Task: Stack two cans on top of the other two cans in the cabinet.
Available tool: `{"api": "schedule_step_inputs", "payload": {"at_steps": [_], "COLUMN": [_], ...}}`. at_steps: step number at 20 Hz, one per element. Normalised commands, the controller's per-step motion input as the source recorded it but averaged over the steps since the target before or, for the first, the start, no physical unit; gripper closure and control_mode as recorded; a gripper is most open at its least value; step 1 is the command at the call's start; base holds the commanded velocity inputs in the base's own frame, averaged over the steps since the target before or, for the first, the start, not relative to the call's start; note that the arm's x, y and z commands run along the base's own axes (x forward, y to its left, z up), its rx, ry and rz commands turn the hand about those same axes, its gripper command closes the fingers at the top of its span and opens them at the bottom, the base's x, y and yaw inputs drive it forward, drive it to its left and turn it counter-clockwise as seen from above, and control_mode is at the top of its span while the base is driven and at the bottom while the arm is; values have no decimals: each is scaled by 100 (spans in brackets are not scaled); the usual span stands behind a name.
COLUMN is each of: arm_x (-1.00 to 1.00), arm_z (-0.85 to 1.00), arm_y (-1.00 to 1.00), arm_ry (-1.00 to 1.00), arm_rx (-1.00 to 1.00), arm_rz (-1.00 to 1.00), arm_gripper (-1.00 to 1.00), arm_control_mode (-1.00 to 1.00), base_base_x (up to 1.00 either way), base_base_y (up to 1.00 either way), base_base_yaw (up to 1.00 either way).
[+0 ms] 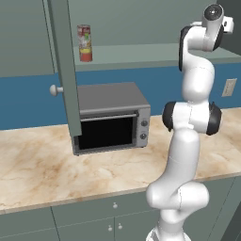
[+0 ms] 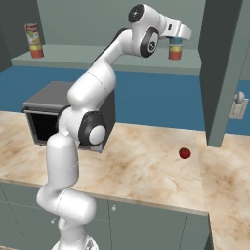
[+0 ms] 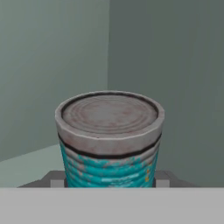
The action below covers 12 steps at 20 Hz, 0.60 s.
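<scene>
Both base views look forward and down over the counter (image 1: 56, 164); the hand view faces the teal can (image 3: 109, 144) closely.

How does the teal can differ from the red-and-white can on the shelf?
The teal can is squat with a teal ribbed label; the red-and-white can is taller and slimmer. The teal can sits between the fingers of the gripper, shut on it at the shelf's right end; the red-and-white can stands on a yellow-and-red can at the left end. Both are upright inside the cabinet.
</scene>
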Motion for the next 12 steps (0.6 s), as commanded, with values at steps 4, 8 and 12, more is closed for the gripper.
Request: {"api": "schedule_step_inputs", "payload": {"at_steps": [4, 8, 12], "arm_x": [0, 2, 1], "arm_z": [-13, -14, -15], "arm_y": [0, 0, 0], "arm_ry": [0, 0, 0], "arm_rx": [0, 0, 0], "arm_rz": [0, 0, 0], "arm_gripper": [100, 100, 100], "arm_control_mode": [-100, -100, -100], "base_base_x": [0, 0, 0], "base_base_y": [0, 0, 0], "base_base_yaw": [0, 0, 0]}}
